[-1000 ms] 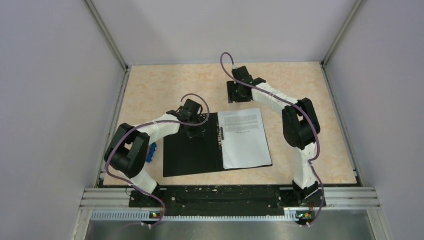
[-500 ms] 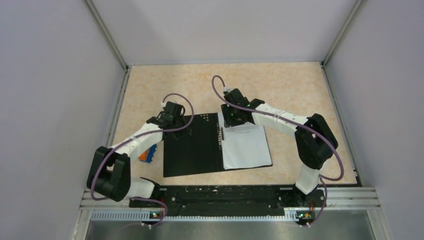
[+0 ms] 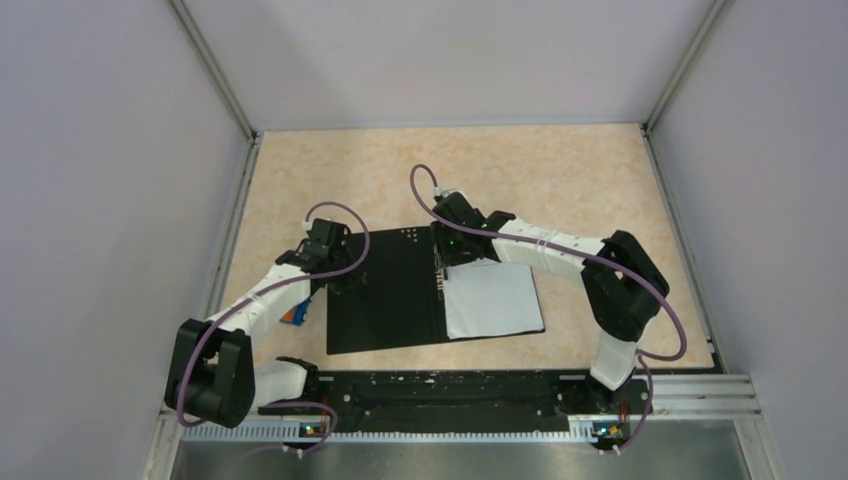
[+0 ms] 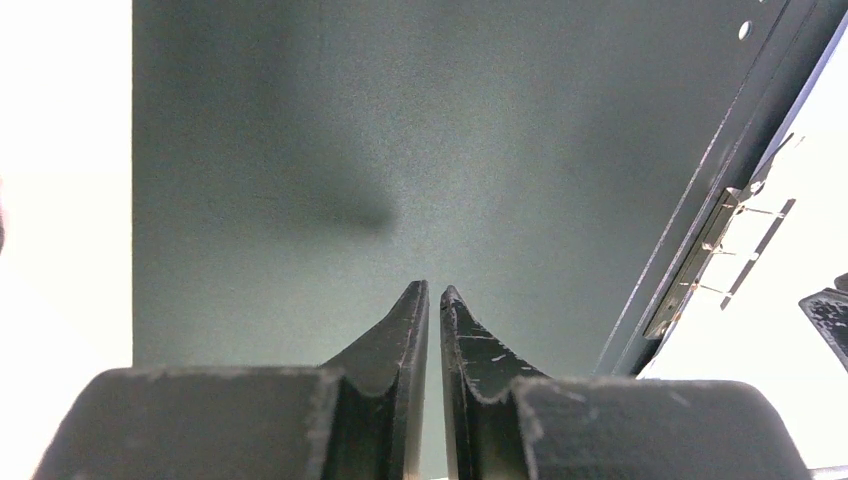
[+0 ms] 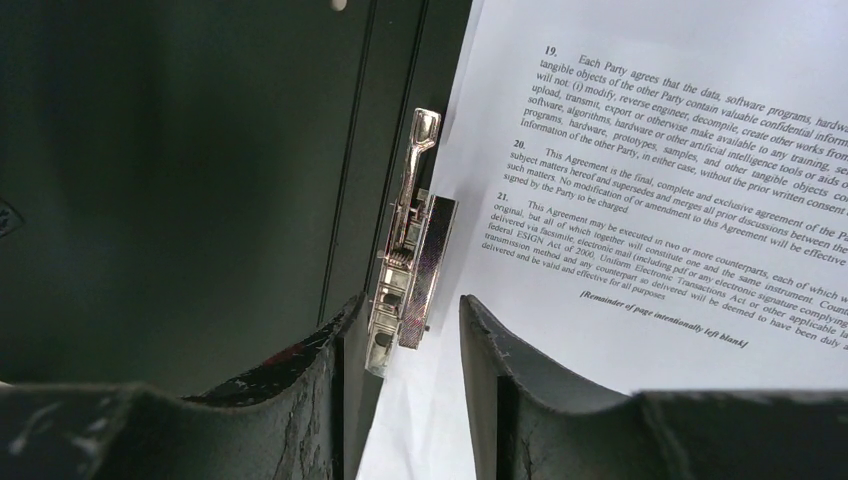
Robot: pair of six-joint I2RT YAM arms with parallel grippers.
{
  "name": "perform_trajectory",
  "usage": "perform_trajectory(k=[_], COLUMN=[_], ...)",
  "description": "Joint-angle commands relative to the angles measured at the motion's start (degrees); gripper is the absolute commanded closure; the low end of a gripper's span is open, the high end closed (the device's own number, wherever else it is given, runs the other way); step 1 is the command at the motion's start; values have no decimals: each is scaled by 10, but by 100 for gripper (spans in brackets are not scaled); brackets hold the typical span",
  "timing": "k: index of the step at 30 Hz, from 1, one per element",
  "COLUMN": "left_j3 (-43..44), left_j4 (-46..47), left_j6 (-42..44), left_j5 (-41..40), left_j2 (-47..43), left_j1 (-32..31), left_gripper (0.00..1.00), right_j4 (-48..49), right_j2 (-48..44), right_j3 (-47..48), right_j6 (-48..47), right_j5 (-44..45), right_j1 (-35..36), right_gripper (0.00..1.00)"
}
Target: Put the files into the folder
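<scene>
**Ana:** Both arms have shifted in a second. From above, the left end effector [image 4: 433, 292] has drawn back from the middle of the open folder [image 3: 385, 300] to its left edge. The right end effector [image 5: 410, 305] has come in from the far surface [image 3: 580, 180] onto the spine.

**Ben:** And the files [image 3: 495, 300]?

**Ana:** They lie on the folder's right half, their far part hidden under the right arm.

**Ben:** The left wrist view?

**Ana:** Its fingers almost meet, nothing between them, over the bare black left cover. It is probably keeping out of the way.

**Ben:** The right wrist view?

**Ana:** Its fingers stand partly apart, straddling the metal clip [image 5: 410, 260], one over the black cover and one over the print. They have not clamped it. It looks placed to work the clip and fasten the sheets.
</scene>
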Motion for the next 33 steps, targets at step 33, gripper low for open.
perform_trajectory(k=[33], left_j3=[-11], left_j4=[-1], left_j6=[11], left_j5=[15], left_j2=[-32], left_j1=[22], left_gripper=[86], right_j4=[16], right_j2=[52], right_j3=[5], right_j6=[5], right_j5=[22], right_j1=[22], right_gripper=[77])
